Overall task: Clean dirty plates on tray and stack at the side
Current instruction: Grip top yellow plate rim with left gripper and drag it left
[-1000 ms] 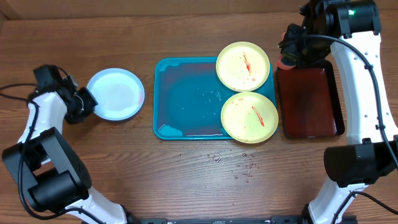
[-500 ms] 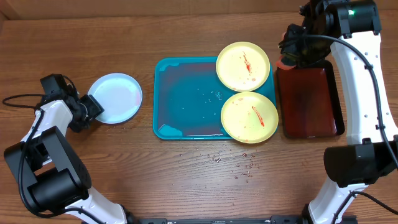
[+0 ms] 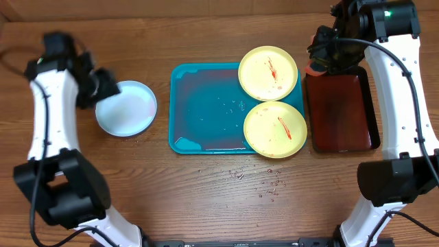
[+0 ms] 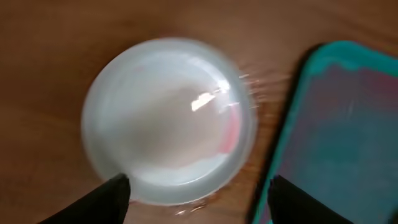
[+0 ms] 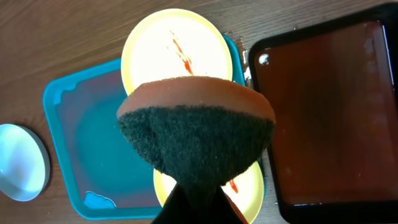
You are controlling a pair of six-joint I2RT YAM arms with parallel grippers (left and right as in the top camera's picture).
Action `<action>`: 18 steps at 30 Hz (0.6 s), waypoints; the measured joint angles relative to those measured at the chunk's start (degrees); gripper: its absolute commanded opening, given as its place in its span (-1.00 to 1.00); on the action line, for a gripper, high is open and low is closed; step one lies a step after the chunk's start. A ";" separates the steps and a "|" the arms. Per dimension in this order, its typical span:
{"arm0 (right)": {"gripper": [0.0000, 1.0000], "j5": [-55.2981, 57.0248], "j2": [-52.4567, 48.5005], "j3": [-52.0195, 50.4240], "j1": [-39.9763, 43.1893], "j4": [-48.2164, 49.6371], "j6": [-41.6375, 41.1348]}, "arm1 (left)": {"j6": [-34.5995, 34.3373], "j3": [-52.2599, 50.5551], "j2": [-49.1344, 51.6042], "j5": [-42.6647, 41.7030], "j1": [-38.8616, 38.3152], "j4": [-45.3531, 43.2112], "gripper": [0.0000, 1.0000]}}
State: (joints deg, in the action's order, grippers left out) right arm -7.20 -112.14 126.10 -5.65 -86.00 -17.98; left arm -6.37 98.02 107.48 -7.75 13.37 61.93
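Left hand (image 3: 103, 84), jaws wide and empty, hovering over white plate (image 3: 126, 108) rim; a second ago lower, clamped on that rim. Plate flat on bench (image 3: 206, 185), beside tray (image 3: 206, 103). Right hand (image 3: 322, 56) unmoved, gripping sponge (image 5: 196, 124) above dark-red tray (image 3: 343, 110).

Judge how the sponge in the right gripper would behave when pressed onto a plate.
The sponge bulges into a dome where the right gripper pinches it, so it is probably soft and would flatten readily. Its dark scouring face looks coarse, so it likely grips rather than slides.
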 measured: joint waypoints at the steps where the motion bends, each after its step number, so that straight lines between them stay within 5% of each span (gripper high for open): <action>1: -0.93 0.00 0.00 0.00 0.00 0.09 0.02 | 0.26 1.70 0.00 -0.07 -2.45 -0.17 0.57; 9: -0.92 -0.02 -0.02 0.00 0.00 0.24 0.00 | -5.20 3.67 1.62 -5.25 -20.26 -10.75 0.47; 18: -0.93 0.00 -0.02 0.00 0.00 -0.26 0.02 | -15.87 3.74 15.93 -9.90 -34.40 -24.85 0.36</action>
State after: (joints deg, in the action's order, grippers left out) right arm -7.20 -112.16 126.10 -5.65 -86.26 -17.96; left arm -22.24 101.75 123.42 -17.65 -21.04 37.08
